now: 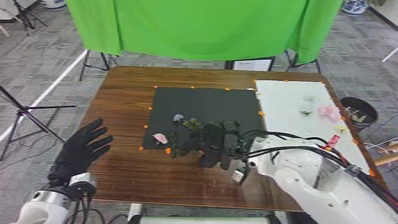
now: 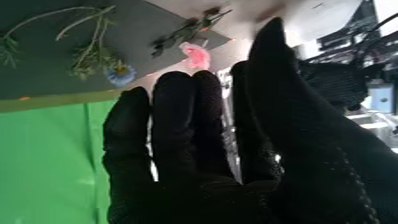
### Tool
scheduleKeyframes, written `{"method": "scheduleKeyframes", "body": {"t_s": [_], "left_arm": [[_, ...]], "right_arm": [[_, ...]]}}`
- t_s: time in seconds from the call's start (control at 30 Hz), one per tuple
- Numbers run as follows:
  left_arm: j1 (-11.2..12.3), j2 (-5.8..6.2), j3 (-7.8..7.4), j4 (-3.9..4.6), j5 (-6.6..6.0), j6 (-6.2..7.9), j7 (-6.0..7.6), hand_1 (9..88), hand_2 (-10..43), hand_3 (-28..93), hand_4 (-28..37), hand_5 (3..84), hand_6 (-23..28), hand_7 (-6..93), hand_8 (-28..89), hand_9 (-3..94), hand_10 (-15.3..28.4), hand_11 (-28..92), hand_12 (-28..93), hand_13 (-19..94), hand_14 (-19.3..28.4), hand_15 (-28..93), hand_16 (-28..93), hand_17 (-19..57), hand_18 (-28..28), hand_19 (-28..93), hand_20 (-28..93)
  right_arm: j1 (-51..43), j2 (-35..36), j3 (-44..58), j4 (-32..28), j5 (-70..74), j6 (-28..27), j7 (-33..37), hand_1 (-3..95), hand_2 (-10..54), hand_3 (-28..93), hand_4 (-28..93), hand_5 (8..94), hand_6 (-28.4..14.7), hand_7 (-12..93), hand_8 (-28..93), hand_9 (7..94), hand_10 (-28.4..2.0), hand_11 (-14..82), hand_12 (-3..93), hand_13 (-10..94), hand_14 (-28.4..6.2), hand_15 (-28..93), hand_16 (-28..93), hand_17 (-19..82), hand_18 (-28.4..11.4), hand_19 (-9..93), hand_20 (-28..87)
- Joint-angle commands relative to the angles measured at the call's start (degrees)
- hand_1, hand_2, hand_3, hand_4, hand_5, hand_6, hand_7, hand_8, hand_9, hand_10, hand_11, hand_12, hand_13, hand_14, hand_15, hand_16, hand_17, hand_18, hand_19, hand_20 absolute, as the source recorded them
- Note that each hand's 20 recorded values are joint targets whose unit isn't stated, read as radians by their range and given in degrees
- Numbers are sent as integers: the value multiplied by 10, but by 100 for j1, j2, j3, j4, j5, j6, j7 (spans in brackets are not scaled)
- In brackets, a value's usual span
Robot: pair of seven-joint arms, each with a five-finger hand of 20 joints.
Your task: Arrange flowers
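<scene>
Blue flower (image 1: 178, 117): lying on the black mat (image 1: 231, 102), left half; bloom end points toward the mat's left edge, tilted a little to the far side.
Blue flower, long axis: green stems (image 2: 96, 42) run back from the bloom toward the robot's right, roughly across the mat.
Pink flower (image 1: 160, 138): near the mat's near-left corner, below and left of the blue one; bloom on the left side.
Pink flower, stem: leafy sprig (image 2: 182, 36) lies just beside the bloom, slanting; can't tell if joined.
Right hand (image 1: 211, 142): over the near part of the mat, right of the pink flower; in the wrist view, fingers straight and extended, some side by side, some with gaps, nothing pinched.
Left hand (image 1: 82, 149): at the table's left edge, well apart from the flowers; fingers straight, spread, nothing in them.
White board (image 1: 289, 95): right side of table, beside the mat; holds white flowers (image 1: 307, 106), a larger pink bloom (image 1: 329, 112) and a yellow flower (image 1: 340, 129); their stem directions too small to tell.
Table (image 1: 124, 110): brown wood.
Bin (image 1: 366, 104): dark, off the table's right edge.
Backdrop (image 1: 195, 30): green cloth, beyond the far edge.
</scene>
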State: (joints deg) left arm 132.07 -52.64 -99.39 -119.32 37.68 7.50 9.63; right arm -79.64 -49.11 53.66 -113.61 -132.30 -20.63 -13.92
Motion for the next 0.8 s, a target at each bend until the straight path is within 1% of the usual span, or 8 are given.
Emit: {"method": "scheduleKeyframes", "body": {"t_s": [0.03, 0.2, 0.43, 0.5, 0.53, 0.63, 0.67, 0.8], "left_arm": [[93, -8, -12, -10, -2, -56, -41, 260, -16, 707, -270, 274, 42, 213, -111, 232, 127, 227, 174, 185, 174, 348, -8, -100, 235, 417, 79], [107, -20, -36, -9, 5, -58, -34, 259, -15, 704, -269, 273, 41, 208, -108, 231, 125, 223, 174, 186, 172, 344, -9, -99, 235, 417, 79], [88, -18, -23, 0, 6, -66, -10, 256, -13, 702, -267, 270, 38, 207, -106, 232, 122, 218, 176, 188, 169, 339, -6, -98, 233, 415, 80], [98, -33, -27, -4, 6, -65, 4, 256, -13, 703, -266, 270, 38, 206, -106, 231, 121, 216, 177, 188, 169, 338, -5, -98, 234, 414, 80], [109, -37, -34, -10, 13, -59, 0, 256, -13, 702, -267, 270, 38, 206, -106, 232, 121, 215, 177, 189, 168, 337, -4, -98, 233, 414, 81], [151, -28, -46, -30, -10, -26, 30, 255, -13, 704, -266, 270, 37, 207, -106, 231, 121, 215, 179, 189, 168, 336, -3, -98, 233, 414, 81], [176, -33, -58, -42, -7, -19, 34, 255, -13, 704, -266, 270, 37, 207, -106, 232, 121, 214, 179, 189, 168, 336, -3, -98, 233, 414, 81], [194, -66, -52, -55, -18, 15, 59, 255, -14, 704, -266, 269, 36, 207, -106, 233, 121, 215, 180, 190, 167, 335, -2, -96, 232, 412, 81]], "right_arm": [[-439, 595, 1090, -11, 70, 795, 1065, 363, -51, 905, -283, 395, 34, 454, -228, 356, -135, 618, 419, 415, -105, 838, 307, 207, -187, 785, 553], [-955, 1064, 1922, 48, 109, 1195, 1821, 343, -78, 915, -283, 410, 35, 470, -227, 388, -132, 611, 381, 434, -103, 831, 298, 214, -189, 788, 550], [-1726, 1529, 2828, 282, 32, 1467, 2853, 319, -95, 904, -283, 431, 12, 474, -216, 418, -130, 585, 345, 461, -99, 817, 296, 227, -188, 792, 544], [-1941, 1632, 3047, 298, 44, 1354, 3098, 314, -95, 897, -283, 445, 3, 458, -212, 427, -128, 568, 331, 469, -97, 811, 294, 234, -190, 794, 543], [-2014, 1672, 3091, 319, -5, 1344, 3245, 311, -95, 894, -283, 454, -2, 443, -206, 440, -124, 542, 316, 473, -97, 806, 291, 236, -191, 793, 543], [-2066, 1713, 3121, 389, -194, 928, 3745, 297, -95, 885, -283, 459, -10, 425, -191, 475, -114, 449, 278, 480, -93, 788, 284, 244, -193, 794, 541], [-2042, 1684, 3135, 431, -182, 738, 3852, 295, -95, 885, -283, 457, -13, 422, -188, 479, -113, 427, 271, 481, -92, 779, 283, 244, -193, 794, 541], [-1913, 1642, 3029, 735, -162, 529, 4140, 289, -95, 885, -283, 434, -22, 413, -181, 467, -119, 349, 249, 478, -90, 758, 274, 242, -193, 797, 541]]}}
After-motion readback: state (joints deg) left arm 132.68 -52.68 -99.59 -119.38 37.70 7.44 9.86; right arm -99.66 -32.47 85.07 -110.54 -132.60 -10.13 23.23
